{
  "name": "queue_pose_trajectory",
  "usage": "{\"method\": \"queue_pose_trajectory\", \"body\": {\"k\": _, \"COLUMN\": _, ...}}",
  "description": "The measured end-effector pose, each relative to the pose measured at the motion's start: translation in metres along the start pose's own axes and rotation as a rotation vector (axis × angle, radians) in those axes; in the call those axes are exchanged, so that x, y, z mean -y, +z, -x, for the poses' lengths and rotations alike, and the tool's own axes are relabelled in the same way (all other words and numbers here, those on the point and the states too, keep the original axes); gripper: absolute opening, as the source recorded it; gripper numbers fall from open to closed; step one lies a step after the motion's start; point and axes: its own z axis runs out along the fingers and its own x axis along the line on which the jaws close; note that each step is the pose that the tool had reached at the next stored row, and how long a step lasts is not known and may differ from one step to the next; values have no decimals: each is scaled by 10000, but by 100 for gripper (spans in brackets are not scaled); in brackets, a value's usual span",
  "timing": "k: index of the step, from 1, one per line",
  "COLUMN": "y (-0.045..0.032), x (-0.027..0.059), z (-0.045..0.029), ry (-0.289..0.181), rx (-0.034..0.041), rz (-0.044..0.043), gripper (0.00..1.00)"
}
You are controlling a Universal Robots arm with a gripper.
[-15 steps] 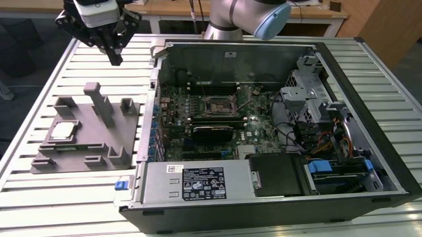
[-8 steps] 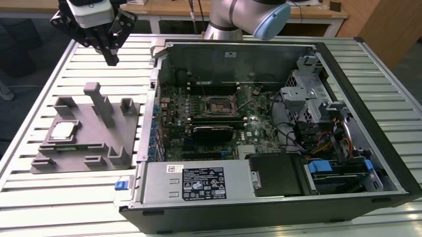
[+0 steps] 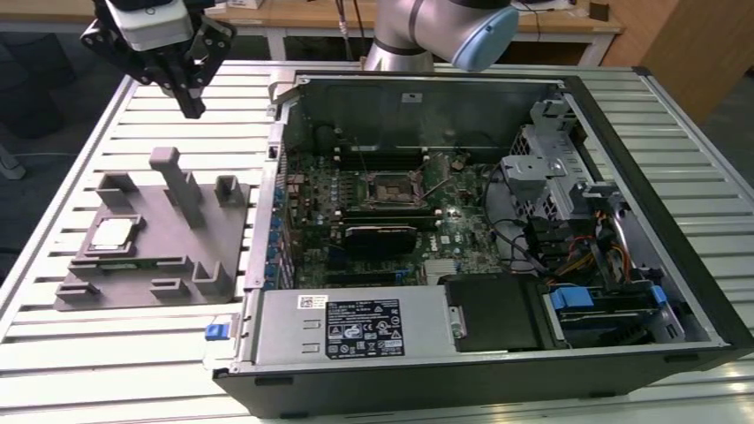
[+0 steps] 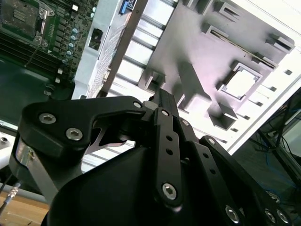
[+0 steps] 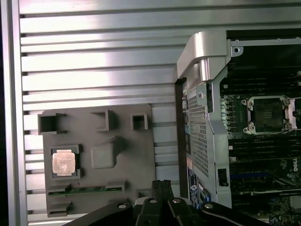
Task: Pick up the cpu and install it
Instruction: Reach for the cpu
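Your end effector [image 3: 192, 109] hangs above the far part of the slatted counter [image 3: 71, 353], its fingers pressed together on nothing. You see the cpu [image 3: 112, 234] lying flat in a square recess of the grey holder [image 3: 177, 256], toward the exterior view's left and well apart from the end effector. The open computer case [image 3: 471, 380] stands just beside the holder, with its socket frame [image 3: 389, 187] on the board inside.

- Exterior view's evenly lit from overhead, just soft shadows inside the computer case [image 3: 412, 106].
- Second wrist view: holder [image 4: 188, 28] and cpu [image 4: 241, 84] partly overexposed but still visible.
- First wrist view: glare streaks on the table slats [image 5: 94, 61].
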Motion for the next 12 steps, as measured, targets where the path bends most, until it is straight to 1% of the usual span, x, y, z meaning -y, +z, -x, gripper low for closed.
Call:
{"method": "queue_pose_trajectory", "body": {"k": 5, "y": 2, "x": 5, "z": -58, "ry": 1, "rx": 0, "rz": 0, "gripper": 11}}
{"method": "queue_pose_trajectory", "body": {"k": 12, "y": 4, "x": 17, "z": -223, "ry": 0, "rx": -1, "rz": 0, "gripper": 11}}
